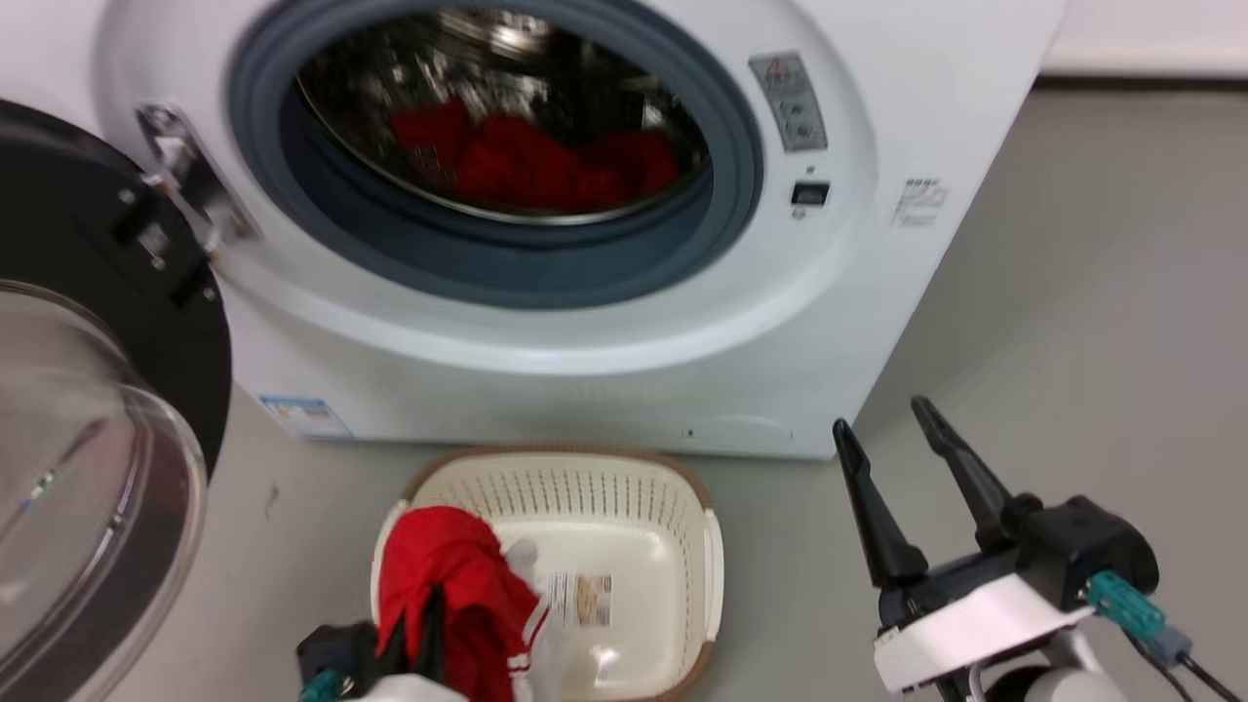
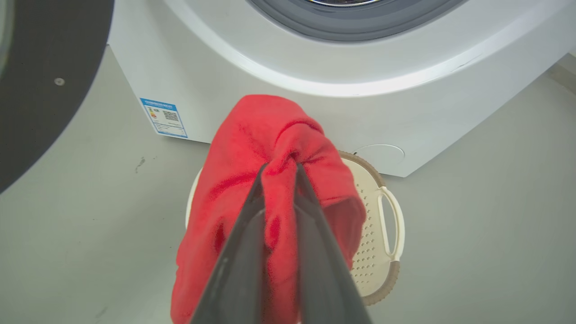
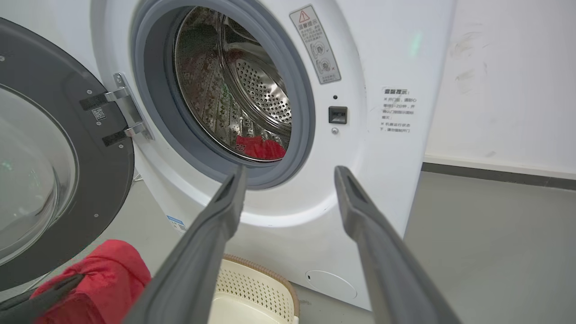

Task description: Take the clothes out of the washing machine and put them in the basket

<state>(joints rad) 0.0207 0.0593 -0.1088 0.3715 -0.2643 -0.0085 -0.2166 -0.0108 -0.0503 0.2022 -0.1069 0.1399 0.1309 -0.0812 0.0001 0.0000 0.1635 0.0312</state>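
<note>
The left fingers (image 2: 252, 211) are clamped tight on a fold of a red garment (image 2: 252, 144). The cloth bunches at the fingertips and hangs down on both sides of them in a loose, soft drape, with a bit of white trim showing at its lower edge in the head view.

The garment hangs over the left part of a cream basket (image 1: 624, 487), partly across the near left rim. Whether the cloth touches the basket cannot be told. The basket stands on the grey floor (image 1: 1072, 292) just in front of the washing machine (image 1: 877, 292), and a paper label (image 1: 580, 597) shows on its bottom.

The right fingers (image 1: 871, 507) are spread wide and grasp nothing. They hover to the right of the basket and point toward the machine's front.

The machine's round door (image 1: 58, 195) stands swung open on the left. Inside the steel drum (image 3: 265, 90) more red clothes (image 1: 531, 161) lie in a heap at the bottom, behind the grey rim of the opening.

The step in hand looks like the drop: one garment is out and held at the basket, not yet let go. The next move calls for bringing the cloth a little rightward, so that it hangs over the middle of the basket, not across its rim, then parting the left fingers to let it fall. After that, the drum has to be reached into again for the heap inside.
</note>
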